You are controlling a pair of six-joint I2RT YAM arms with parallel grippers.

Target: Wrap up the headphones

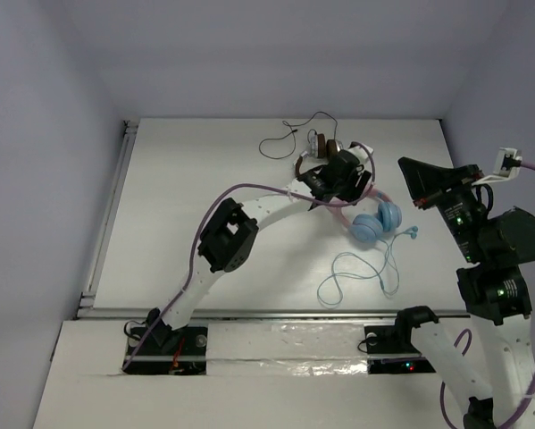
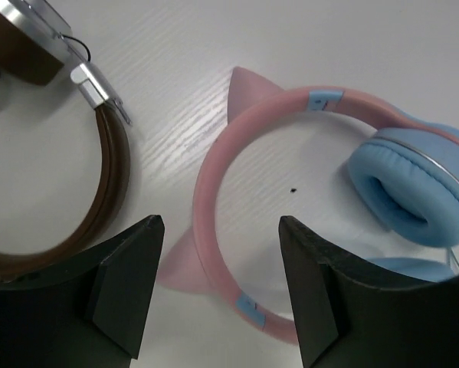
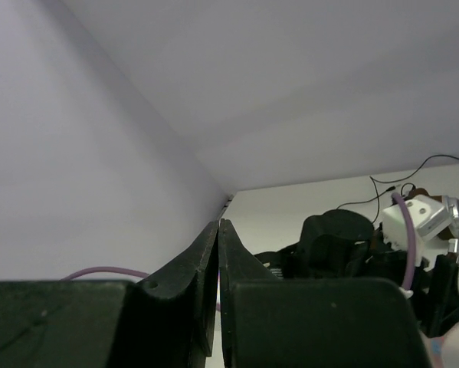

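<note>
The headphones (image 1: 375, 222) lie flat on the white table: pink cat-ear headband (image 2: 214, 199), light blue ear cups (image 2: 413, 188), thin blue cable (image 1: 361, 270) looped toward the near edge. My left gripper (image 2: 221, 230) is open and hovers just above the pink headband, one finger on each side of the band; in the top view it sits over the headband (image 1: 338, 179). My right gripper (image 3: 218, 230) is shut and empty, raised at the right side of the table (image 1: 410, 170), pointing left, apart from the headphones.
Brown-and-silver headphones (image 2: 83, 146) with a black cable (image 1: 289, 134) lie right beside the pink headband, just behind the left gripper. Grey walls enclose the table on three sides. A metal rail (image 1: 106, 223) runs along the table's left edge.
</note>
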